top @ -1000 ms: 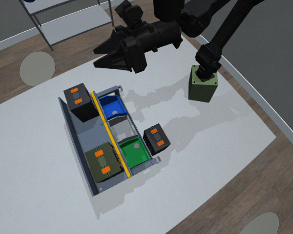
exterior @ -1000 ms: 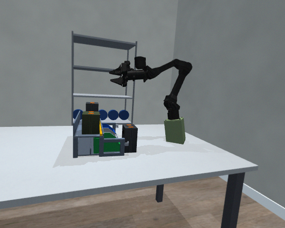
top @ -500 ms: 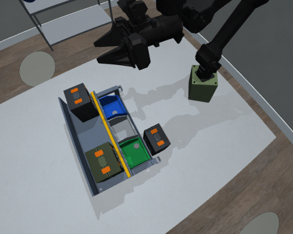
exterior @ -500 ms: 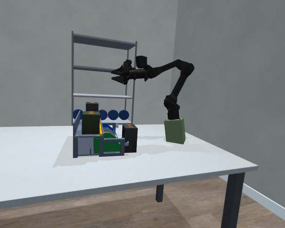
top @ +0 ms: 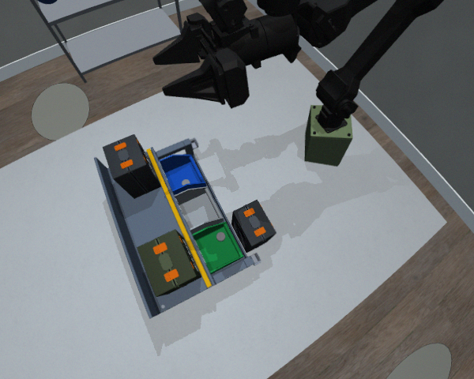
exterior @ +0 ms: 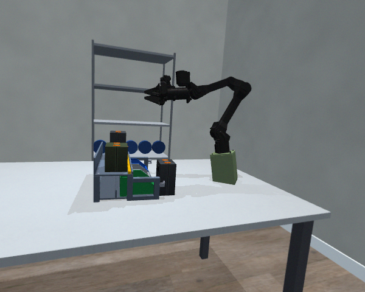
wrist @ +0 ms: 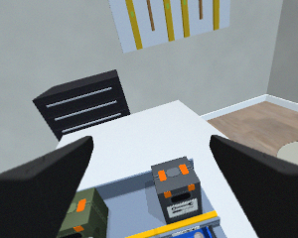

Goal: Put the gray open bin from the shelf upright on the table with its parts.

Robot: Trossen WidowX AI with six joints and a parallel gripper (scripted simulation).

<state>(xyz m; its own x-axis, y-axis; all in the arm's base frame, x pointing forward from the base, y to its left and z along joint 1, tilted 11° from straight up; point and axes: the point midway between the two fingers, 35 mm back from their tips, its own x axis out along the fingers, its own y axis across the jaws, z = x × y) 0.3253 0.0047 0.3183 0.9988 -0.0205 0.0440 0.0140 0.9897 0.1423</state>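
Note:
The gray open bin (top: 191, 197) sits upright in the low rack (top: 118, 212) (exterior: 111, 185) on the table, between a blue bin (top: 182, 171) and a green bin (top: 216, 246) (exterior: 136, 185). I cannot make out its contents. It is hidden in the exterior view and the wrist view. My gripper (top: 160, 76) (exterior: 146, 95) (wrist: 152, 140) is open and empty. It hangs level, high above the table, over the rack's far end and well above the bins.
A dark case (top: 125, 163) (wrist: 176, 190) and an olive case (top: 166, 260) (wrist: 84, 213) stand on the rack's top behind a yellow strip (top: 175, 212). Another dark case (top: 253, 224) (exterior: 166, 176) stands on the table by the green bin. The arm's green base (top: 327, 138) stands at the right.

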